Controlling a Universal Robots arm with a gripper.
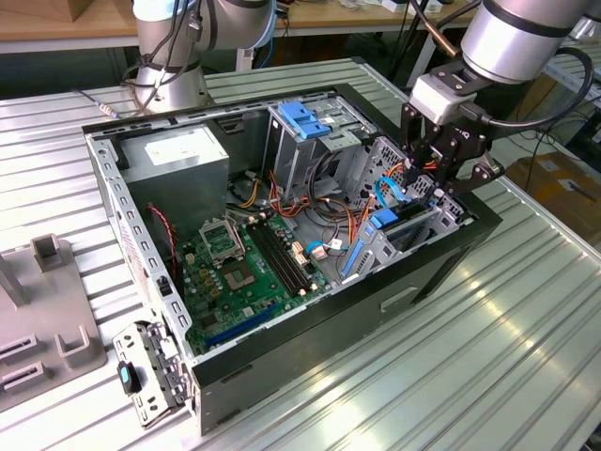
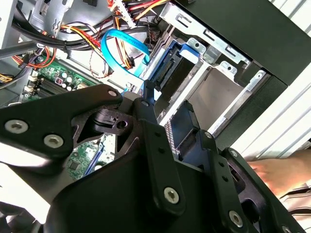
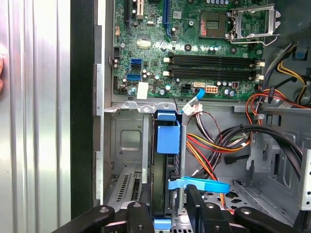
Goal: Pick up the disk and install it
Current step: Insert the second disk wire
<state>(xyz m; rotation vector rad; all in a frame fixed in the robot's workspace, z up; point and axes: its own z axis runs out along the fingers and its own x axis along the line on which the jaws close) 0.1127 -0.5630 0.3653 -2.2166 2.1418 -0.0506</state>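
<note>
- Standing on edge, the disk point(image 3: 168, 138) was found seated in the metal drive cage point(image 3: 127, 145), next to the motherboard point(image 3: 150, 24).
- The gripper point(image 3: 166, 199) was observed straddling the disk's outer end.
- Its jaws were recorded as apart, with a gap noted alongside the disk.

We find the blue cable point(image 3: 199, 185) crossing just beside the gripper point(image 3: 165, 206), the bay wall point(image 3: 127, 141) close opposite, and open room over the motherboard point(image 3: 194, 29) beyond.
</note>
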